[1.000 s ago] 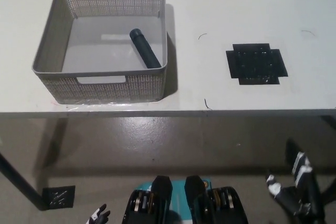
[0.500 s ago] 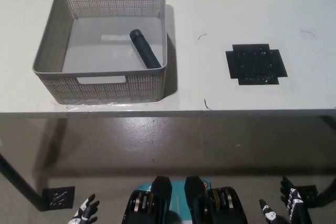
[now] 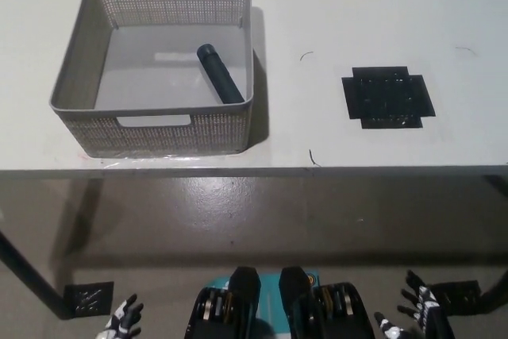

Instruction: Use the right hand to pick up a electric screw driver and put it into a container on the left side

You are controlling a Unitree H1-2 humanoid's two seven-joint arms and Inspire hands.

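The dark electric screwdriver (image 3: 220, 74) lies slanted inside the grey perforated basket (image 3: 79, 85) at the table's left, its lower end against the basket's near right corner. My black right hand (image 3: 418, 315) hangs low at the bottom right, below the table's front edge, with its fingers spread and nothing in it. Only the fingertips of my left hand (image 3: 121, 323) show at the bottom left, spread apart and holding nothing.
A black cross-shaped mat (image 3: 387, 96) lies on the white table (image 3: 333, 13) to the right of the basket. The table's front edge (image 3: 317, 169) runs across the middle of the picture. A dark table leg (image 3: 28, 279) stands at the lower left.
My right hand has dropped lower and drifted left at the bottom right. The left hand's fingertips have shifted slightly at the bottom left. Screwdriver and basket stay put.
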